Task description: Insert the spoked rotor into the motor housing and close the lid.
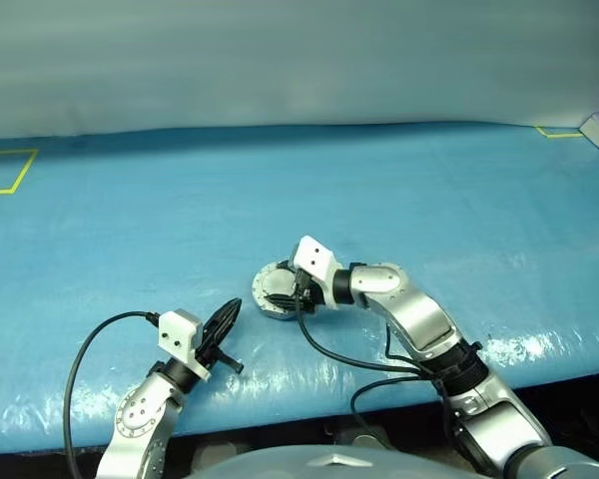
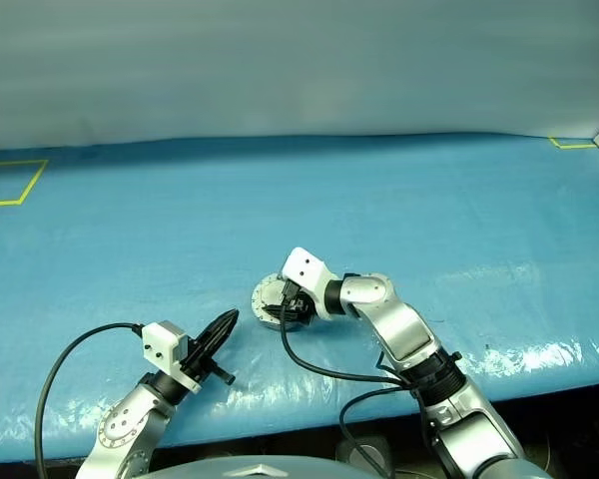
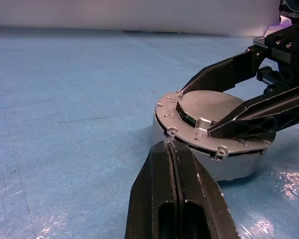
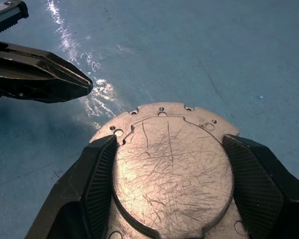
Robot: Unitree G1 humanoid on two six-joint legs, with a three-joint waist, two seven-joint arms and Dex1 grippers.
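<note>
Housing [image 1: 273, 294] sits lid [image 4: 172, 169] closed, near the table's [image 1: 399, 190] front edge. Our right gripper [image 4: 172, 184] straddles the lid's raised centre, fingers spread along its rim. Our left gripper [image 1: 223, 324], clenched empty, waits just left; open blue surface lies beyond.

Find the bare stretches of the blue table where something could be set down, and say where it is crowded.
Bare: the blue table beyond the motor housing to the far edge, between the yellow corner marks. Crowded: the near middle, where the right gripper straddles the housing beside the left gripper.
</note>
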